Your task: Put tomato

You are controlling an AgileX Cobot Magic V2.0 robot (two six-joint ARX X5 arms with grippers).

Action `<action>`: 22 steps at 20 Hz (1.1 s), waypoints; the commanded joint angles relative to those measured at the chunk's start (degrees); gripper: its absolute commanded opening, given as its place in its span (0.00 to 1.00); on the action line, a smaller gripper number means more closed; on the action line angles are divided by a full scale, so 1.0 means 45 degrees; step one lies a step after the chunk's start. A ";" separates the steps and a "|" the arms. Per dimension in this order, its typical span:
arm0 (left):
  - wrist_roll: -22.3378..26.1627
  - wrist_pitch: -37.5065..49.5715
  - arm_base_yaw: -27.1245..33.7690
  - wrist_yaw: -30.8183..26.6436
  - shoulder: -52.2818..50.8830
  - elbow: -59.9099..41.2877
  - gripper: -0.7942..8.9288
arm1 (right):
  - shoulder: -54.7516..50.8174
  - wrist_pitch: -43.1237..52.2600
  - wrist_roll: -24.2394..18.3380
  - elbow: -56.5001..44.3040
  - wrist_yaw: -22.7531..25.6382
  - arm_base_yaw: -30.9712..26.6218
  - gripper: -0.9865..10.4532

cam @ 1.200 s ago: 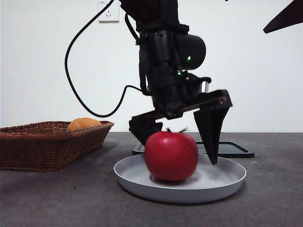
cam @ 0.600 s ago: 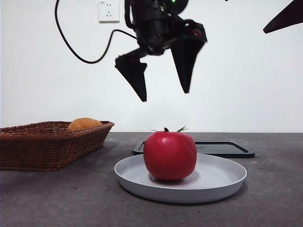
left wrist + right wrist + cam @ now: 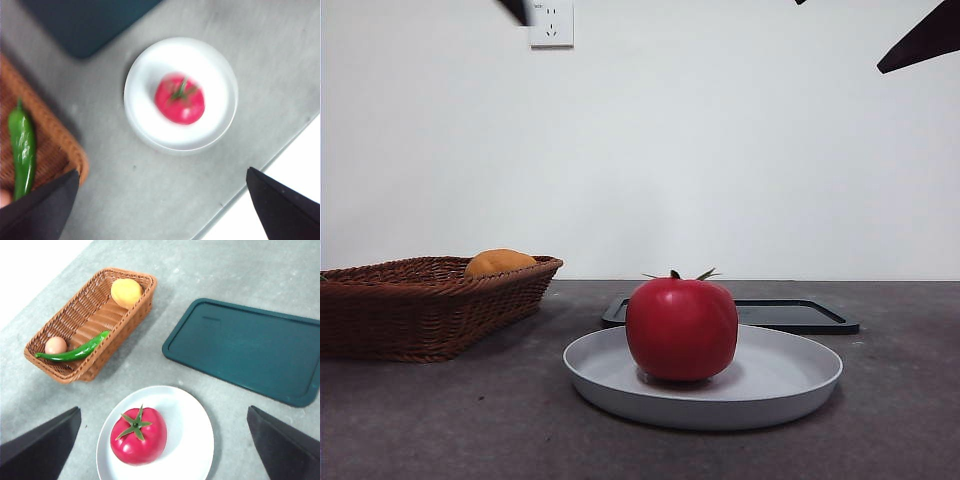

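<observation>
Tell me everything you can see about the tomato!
The tomato is round, glossy and deep red, with a small green spiky stem on top. It looks smooth and whole. It sits upright, stem up, on a plate, a bit off the plate's middle. Only the plate touches it. No gripper holds it: both are high above it with jaws open. A basket and a dark tray lie apart from it on the table.
</observation>
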 commanded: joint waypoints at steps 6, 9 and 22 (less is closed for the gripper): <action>0.0126 0.5100 0.1151 -0.0160 -0.7718 -0.8480 0.85 | 0.0087 -0.0549 -0.0087 0.0253 -0.0029 0.0068 0.75; -0.0165 0.6882 0.1379 -0.0155 -1.0554 -1.1244 0.85 | 0.0087 -0.0733 -0.0087 0.0253 -0.0034 0.0068 0.75; -0.0724 0.7300 0.1375 -0.0146 -1.4333 -1.2896 0.85 | 0.0185 -0.0767 -0.0039 0.0253 -0.0121 0.0330 0.75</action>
